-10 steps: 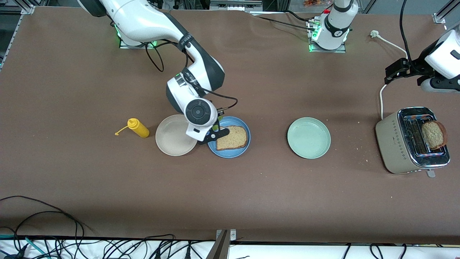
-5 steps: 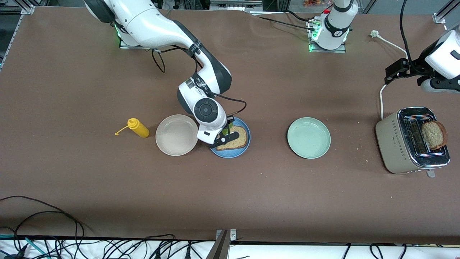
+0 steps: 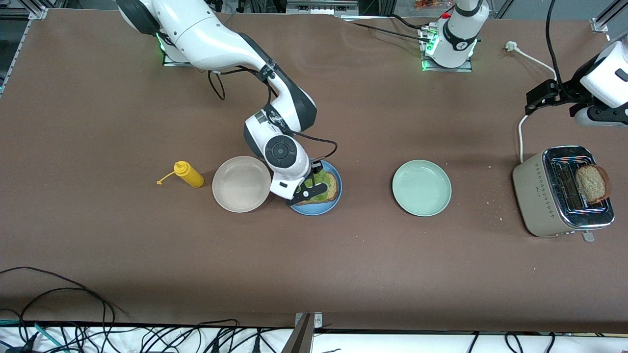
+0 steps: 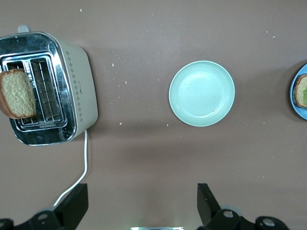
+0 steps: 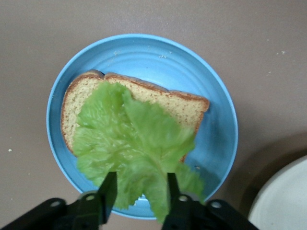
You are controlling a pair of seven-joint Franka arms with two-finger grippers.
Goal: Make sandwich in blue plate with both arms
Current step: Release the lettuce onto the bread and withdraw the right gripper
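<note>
From the front I see the right gripper [image 3: 308, 189] low over the blue plate [image 3: 331, 203], which sits mid-tabletop between the beige plate [image 3: 240, 184] and the mint plate [image 3: 421, 188]. The left gripper [image 3: 539, 95] waits above the toaster [image 3: 539, 196] at the left arm's edge.

Left wrist: jaws spread wide, nothing held (no readable writing anywhere).

Right wrist: fingers [image 5: 108, 191] slightly parted on either side of the lettuce [image 5: 129, 143] edge; the leaf lies on the bread slice [image 5: 177, 105].

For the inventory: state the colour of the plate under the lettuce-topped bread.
Medium blue: the blue plate shows best in the right wrist view.
</note>
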